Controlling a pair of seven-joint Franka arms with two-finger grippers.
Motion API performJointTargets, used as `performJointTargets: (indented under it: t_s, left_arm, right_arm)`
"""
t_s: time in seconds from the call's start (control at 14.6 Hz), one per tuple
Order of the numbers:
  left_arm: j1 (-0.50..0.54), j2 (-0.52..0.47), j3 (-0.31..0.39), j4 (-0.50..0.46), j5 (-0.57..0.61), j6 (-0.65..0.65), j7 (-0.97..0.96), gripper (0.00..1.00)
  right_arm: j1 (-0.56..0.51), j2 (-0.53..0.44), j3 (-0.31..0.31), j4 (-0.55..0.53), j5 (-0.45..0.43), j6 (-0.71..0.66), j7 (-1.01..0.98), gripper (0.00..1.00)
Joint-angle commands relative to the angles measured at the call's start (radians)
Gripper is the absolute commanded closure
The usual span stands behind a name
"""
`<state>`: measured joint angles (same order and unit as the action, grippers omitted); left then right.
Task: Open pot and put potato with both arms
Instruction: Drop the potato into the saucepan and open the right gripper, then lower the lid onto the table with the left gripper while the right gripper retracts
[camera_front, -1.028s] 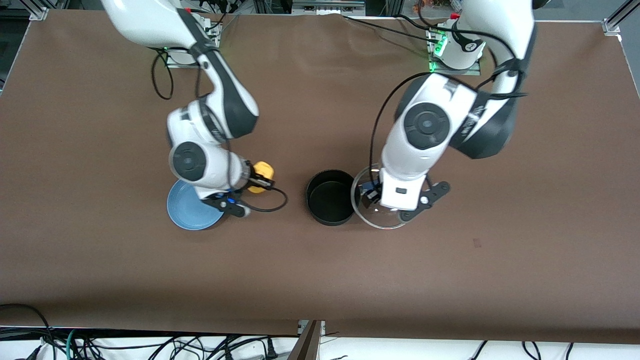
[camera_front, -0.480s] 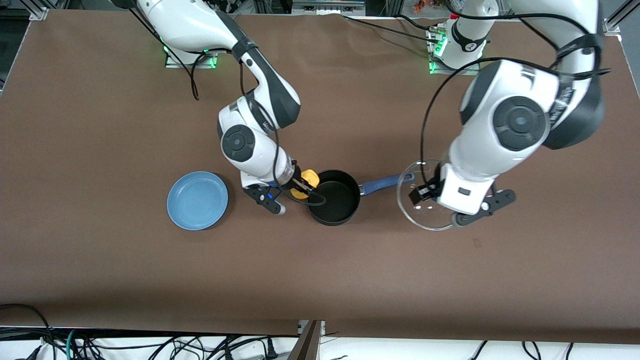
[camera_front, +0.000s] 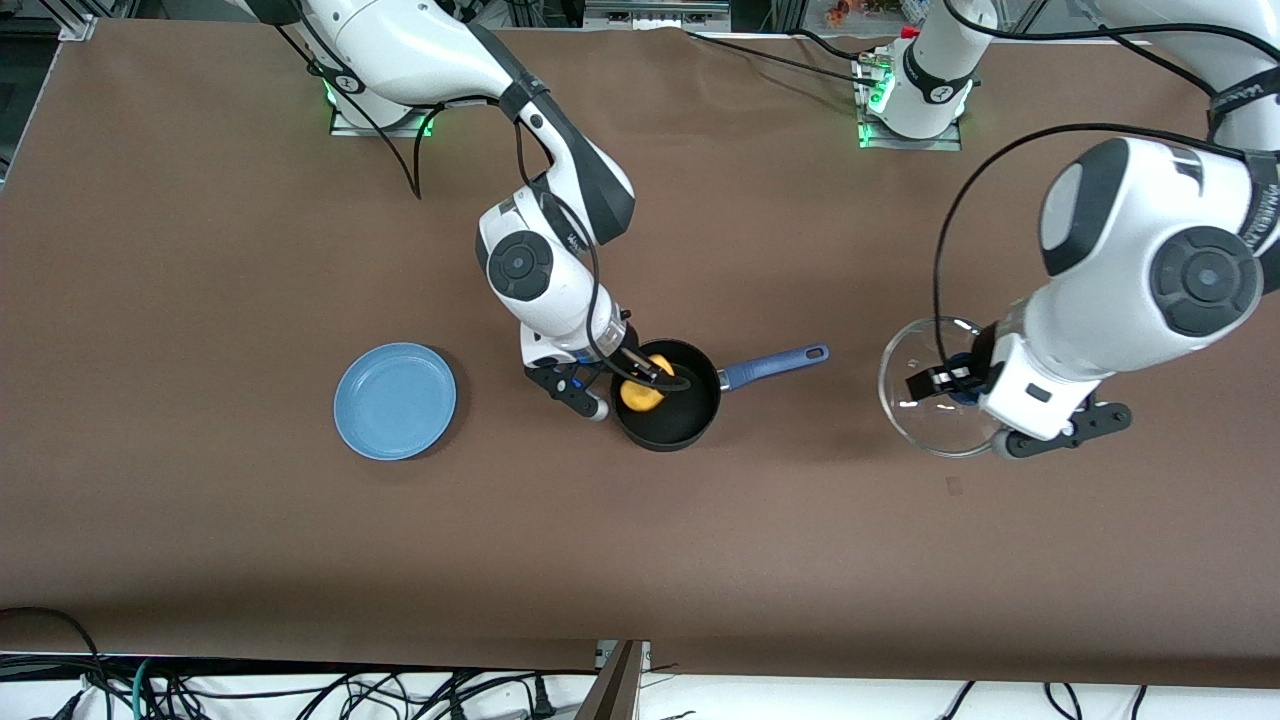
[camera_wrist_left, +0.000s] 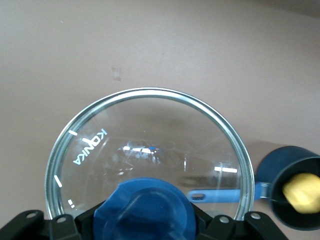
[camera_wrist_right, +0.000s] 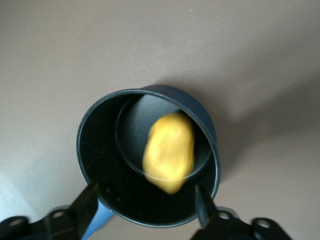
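The black pot (camera_front: 680, 420) stands open mid-table, its blue handle (camera_front: 775, 365) pointing toward the left arm's end. The yellow potato (camera_front: 641, 393) is inside the pot, free of any finger. My right gripper (camera_front: 645, 375) is open just over the pot's rim; in the right wrist view its fingers (camera_wrist_right: 87, 202) are spread either side of the potato (camera_wrist_right: 169, 152) and the pot (camera_wrist_right: 100, 165). My left gripper (camera_front: 955, 385) is shut on the blue knob (camera_wrist_left: 145, 205) of the glass lid (camera_front: 915, 415), holding it over bare table beside the handle's end.
A light-blue plate (camera_front: 395, 400) lies empty on the table toward the right arm's end, beside the pot. The left wrist view also shows the pot (camera_wrist_left: 280, 165) with the potato (camera_wrist_left: 301, 192) past the lid's rim (camera_wrist_left: 150, 92). Brown tabletop all round.
My right arm carried the potato from beside the plate to over the pot and opened; the potato is now in the pot. My left arm carried the lid farther toward its own end.
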<state>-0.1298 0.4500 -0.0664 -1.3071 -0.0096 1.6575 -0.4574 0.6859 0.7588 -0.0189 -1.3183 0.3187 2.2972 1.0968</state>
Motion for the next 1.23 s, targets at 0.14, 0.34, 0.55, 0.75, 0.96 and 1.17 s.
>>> performJointTargets:
  t_s: [0.14,0.34,0.55,0.75,0.96,1.17]
  left_arm:
    - [0.033,-0.157,-0.007,-0.298,-0.013,0.198,0.069,0.63]
    - [0.079,-0.233,-0.007,-0.49,-0.015,0.352,0.179,0.63]
    - [0.101,-0.244,-0.007,-0.561,-0.015,0.399,0.255,0.63]
    - [0.121,-0.28,-0.007,-0.68,-0.015,0.511,0.273,0.63]
    - [0.124,-0.318,-0.007,-0.82,-0.015,0.646,0.279,0.63]
    - [0.13,-0.329,-0.007,-0.926,-0.007,0.757,0.286,0.62]
  right_arm:
    - [0.004,-0.025,-0.05,0.03,-0.062,-0.053,-0.001,0.0]
    - [-0.022,-0.09,-0.11,0.03,-0.131,-0.171,-0.088,0.0]
    - [-0.055,-0.156,-0.166,0.019,-0.128,-0.309,-0.283,0.0]
    - [-0.095,-0.24,-0.236,0.017,-0.107,-0.488,-0.481,0.0]
    - [-0.167,-0.353,-0.246,-0.021,-0.082,-0.619,-0.699,0.0]
    - [-0.169,-0.488,-0.279,-0.116,-0.098,-0.666,-0.745,0.0]
